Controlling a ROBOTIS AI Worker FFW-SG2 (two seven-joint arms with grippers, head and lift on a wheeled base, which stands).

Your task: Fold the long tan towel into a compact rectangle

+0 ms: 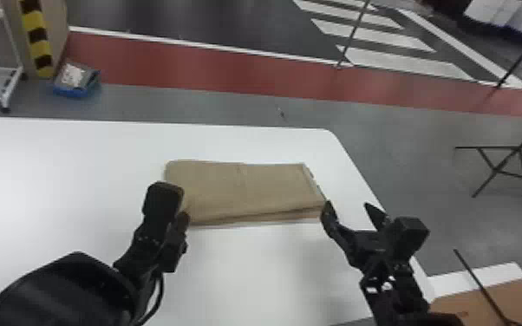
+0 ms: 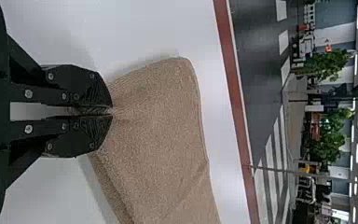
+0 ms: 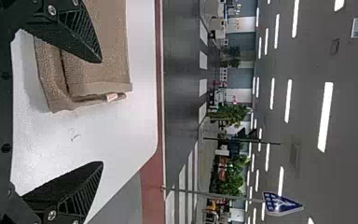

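Towel: the tan towel (image 1: 243, 190) lay folded flat into a layered, roughly rectangular bundle, its long sides running left to right in the head view.
Cloth: finely textured and plain tan, with a faint crease crossing the middle and small puckers spreading from the pinched spot.
Edges: the side nearest the robot showed stacked layers; at the right end, layers sat slightly uneven, and a small pale tag (image 3: 112, 97) stuck out there.
Left end effector (image 1: 185, 215): its fingers were pressed together on the towel, pinching it at its left end, near the corner closest to the robot.
Right end effector (image 1: 348, 204): its fingers were spread, with nothing between them, at the towel's near right corner; whether one touched the cloth could not be told.
Surface: white and smooth, the surface (image 1: 56, 173) had rounded far corners at its right end, and the towel lay near that end.
Floor: grey, crossed beyond the surface by a red band (image 1: 208, 69) and white stripes (image 1: 407, 60).
Room: a white rack (image 1: 8, 89), a yellow-and-black striped post (image 1: 34, 39) and a blue package (image 1: 76, 82) stood at far left; brown cardboard (image 1: 494, 303) lay at lower right.
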